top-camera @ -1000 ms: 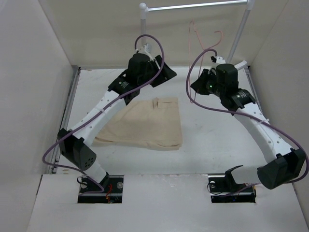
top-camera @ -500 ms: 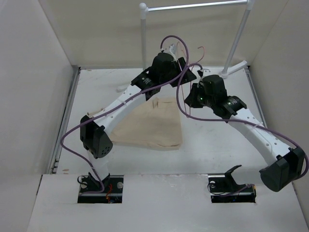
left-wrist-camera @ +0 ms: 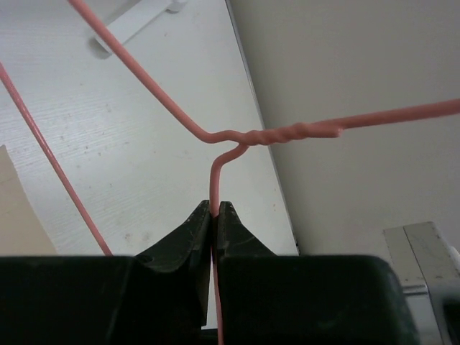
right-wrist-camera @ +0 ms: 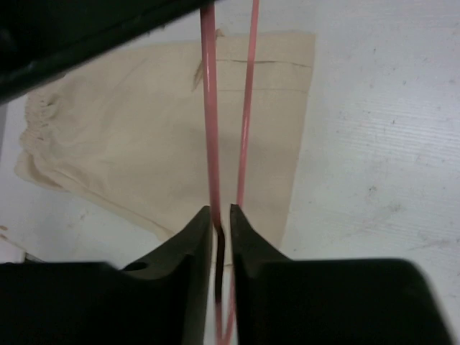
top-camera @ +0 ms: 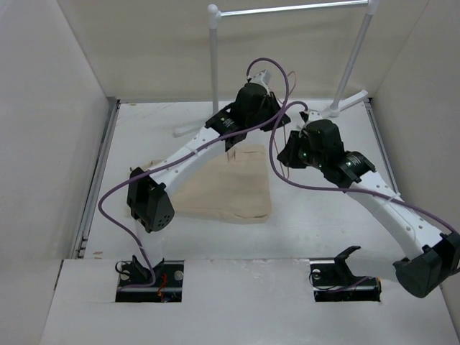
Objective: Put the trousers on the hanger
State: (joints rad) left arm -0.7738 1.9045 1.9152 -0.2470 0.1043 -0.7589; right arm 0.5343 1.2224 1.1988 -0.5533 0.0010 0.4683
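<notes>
The beige trousers (top-camera: 223,190) lie folded flat on the table, left of centre, and also show under the right wrist camera (right-wrist-camera: 144,129). The pink wire hanger (left-wrist-camera: 215,180) is held up in the air between both arms. My left gripper (left-wrist-camera: 214,208) is shut on the wire just below the twisted neck; from above it sits at the back centre (top-camera: 268,77). My right gripper (right-wrist-camera: 221,210) has one hanger wire (right-wrist-camera: 209,108) running between its fingers, with the jaws slightly apart and a gap beside the wire. From above, that gripper (top-camera: 302,121) is close to the right of the left one.
The white pipe garment rack (top-camera: 214,57) stands at the back, with its feet on the table (top-camera: 345,100) (left-wrist-camera: 136,18). Plain walls close in the left, right and back sides. Purple cables loop over both wrists.
My left arm swung right to the hanger and shut on its wire. My right arm lowered the hanger toward the front over the table, and its jaws have eased slightly apart.
</notes>
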